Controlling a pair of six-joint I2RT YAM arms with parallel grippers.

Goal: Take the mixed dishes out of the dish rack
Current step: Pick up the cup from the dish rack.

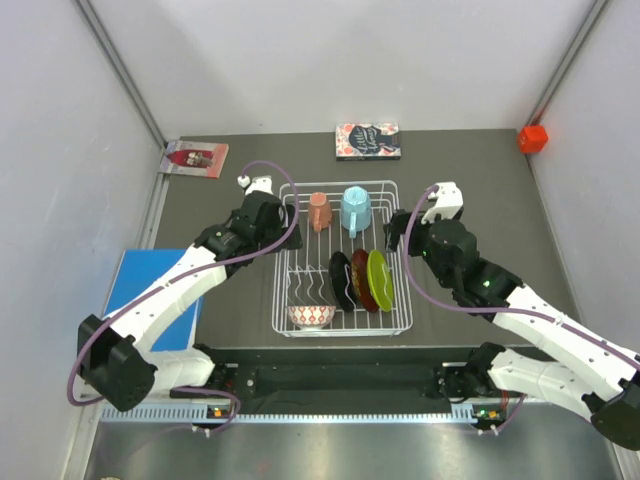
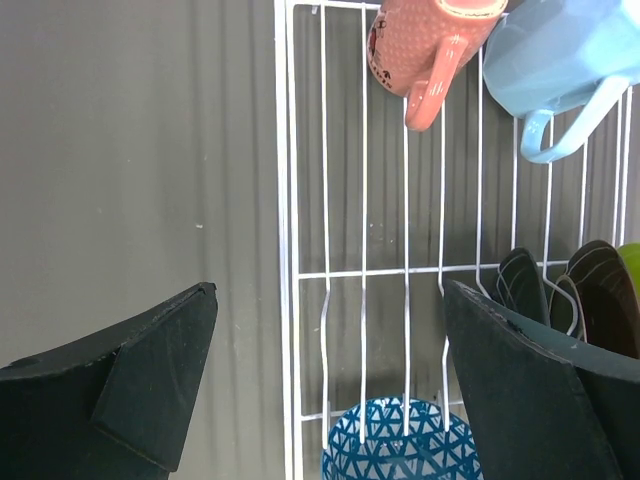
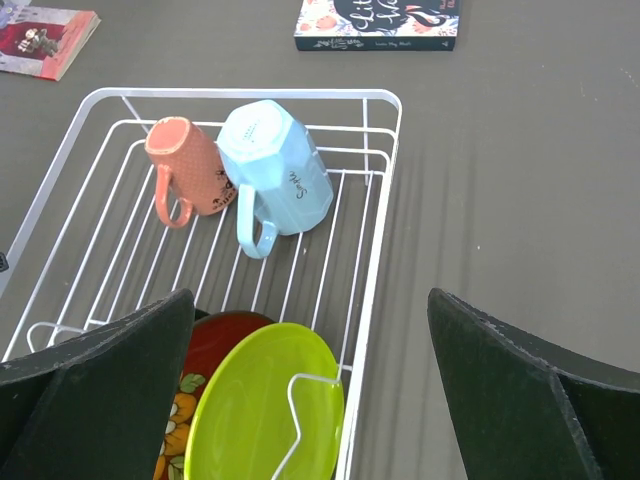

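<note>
The white wire dish rack (image 1: 283,262) stands mid-table. At its far end lie a salmon-pink mug (image 1: 319,211) and a light-blue mug (image 1: 356,210). A black plate (image 1: 343,280), a red floral plate (image 1: 362,280) and a lime-green plate (image 1: 379,279) stand upright on the right. A patterned bowl (image 1: 311,317) sits at the near left. My left gripper (image 1: 283,232) is open and empty over the rack's left rail (image 2: 283,200), with the bowl (image 2: 400,445) below it. My right gripper (image 1: 398,238) is open and empty over the right rail (image 3: 375,250), above the green plate (image 3: 255,410).
Two flat books lie at the back, one centre (image 1: 368,141) and one left (image 1: 195,158). A small red cube (image 1: 533,138) sits at the back right. A blue flat sheet (image 1: 160,300) lies left of the rack under my left arm. Grey walls close in both sides.
</note>
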